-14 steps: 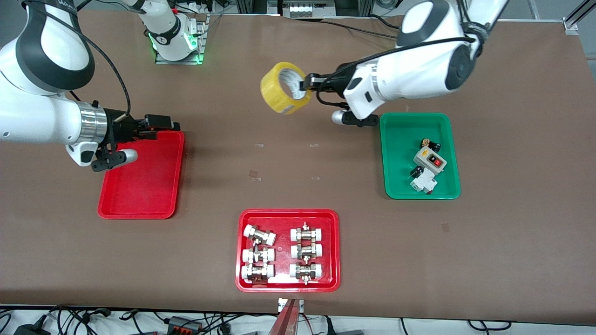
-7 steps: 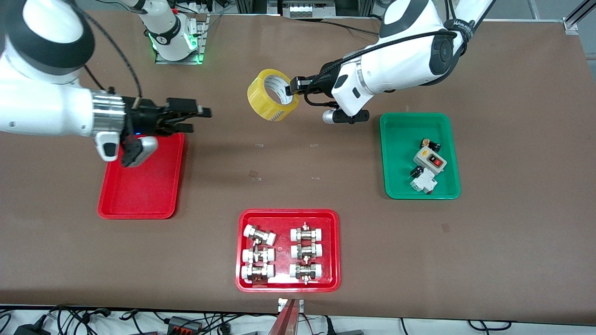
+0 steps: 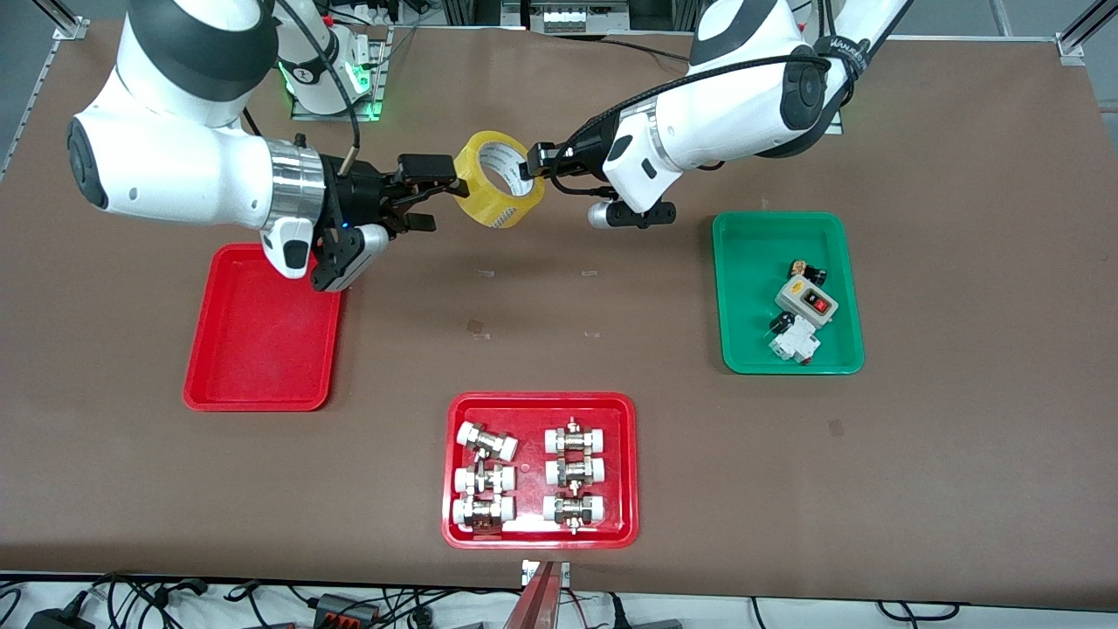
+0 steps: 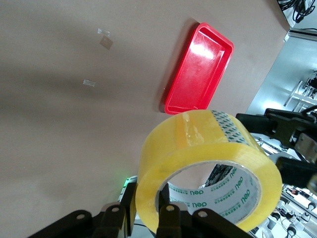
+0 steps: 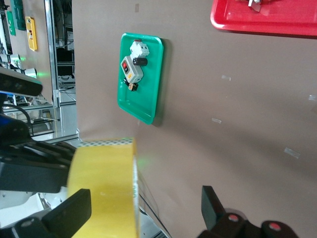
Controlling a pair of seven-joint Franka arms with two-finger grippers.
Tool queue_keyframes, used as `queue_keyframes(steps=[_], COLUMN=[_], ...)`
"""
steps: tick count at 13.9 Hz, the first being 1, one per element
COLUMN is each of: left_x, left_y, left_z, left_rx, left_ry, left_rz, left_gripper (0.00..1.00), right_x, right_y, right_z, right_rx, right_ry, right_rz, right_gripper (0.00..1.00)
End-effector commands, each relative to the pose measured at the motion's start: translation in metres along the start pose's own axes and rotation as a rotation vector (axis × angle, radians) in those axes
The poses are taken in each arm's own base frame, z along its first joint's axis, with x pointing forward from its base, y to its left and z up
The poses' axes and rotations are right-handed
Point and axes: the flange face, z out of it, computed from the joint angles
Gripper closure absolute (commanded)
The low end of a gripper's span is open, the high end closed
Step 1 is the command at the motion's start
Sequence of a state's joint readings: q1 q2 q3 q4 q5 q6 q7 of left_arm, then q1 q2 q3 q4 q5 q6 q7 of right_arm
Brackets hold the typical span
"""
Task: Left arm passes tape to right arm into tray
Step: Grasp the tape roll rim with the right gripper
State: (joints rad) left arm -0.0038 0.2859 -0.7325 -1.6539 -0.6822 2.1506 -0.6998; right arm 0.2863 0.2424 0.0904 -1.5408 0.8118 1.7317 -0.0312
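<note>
Midair, the left gripper (image 3: 534, 162) pinches the tape (image 3: 498, 179) while the right gripper (image 3: 434, 196) spreads wide around it.

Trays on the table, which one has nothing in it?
The red tray at the right arm's end; the green tray holds switches and the other red tray holds pipe fittings.

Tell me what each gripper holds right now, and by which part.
The left gripper holds the yellowish translucent packing tape roll by its wall, one finger inside the core. The right gripper is open beside the roll, holding nothing yet.
</note>
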Motion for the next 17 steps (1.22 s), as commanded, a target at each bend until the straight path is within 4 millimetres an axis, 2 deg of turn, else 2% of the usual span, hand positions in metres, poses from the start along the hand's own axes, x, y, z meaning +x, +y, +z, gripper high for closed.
queue_keyframes(steps=[1, 5, 9, 13, 15, 17], left_x=[-0.002, -0.003, -0.002, -0.002, -0.003, -0.002], left_y=[0.009, 0.009, 0.009, 0.009, 0.010, 0.011], left_z=[-0.004, -0.003, -0.004, -0.003, -0.002, -0.003], left_rx=[-0.013, -0.012, -0.015, -0.014, -0.020, -0.030], left_ry=[0.012, 0.011, 0.014, 0.013, 0.020, 0.032], left_rz=[-0.002, -0.001, -0.001, 0.000, 0.002, 0.002], left_gripper=[0.93, 0.93, 0.93, 0.93, 0.93, 0.93], right_x=[0.003, 0.002, 0.000, 0.000, 0.000, 0.000], right_y=[-0.016, -0.021, -0.028, -0.027, -0.026, -0.026], right_z=[-0.002, -0.002, 0.008, 0.009, 0.010, 0.009], right_rx=[0.019, 0.044, 0.043, 0.038, 0.035, 0.035], right_ry=[0.010, 0.010, -0.007, -0.009, -0.010, -0.009], right_rz=[0.014, 0.012, 0.001, -0.017, -0.017, -0.016], right_gripper=[0.00, 0.00, 0.00, 0.00, 0.34, 0.54])
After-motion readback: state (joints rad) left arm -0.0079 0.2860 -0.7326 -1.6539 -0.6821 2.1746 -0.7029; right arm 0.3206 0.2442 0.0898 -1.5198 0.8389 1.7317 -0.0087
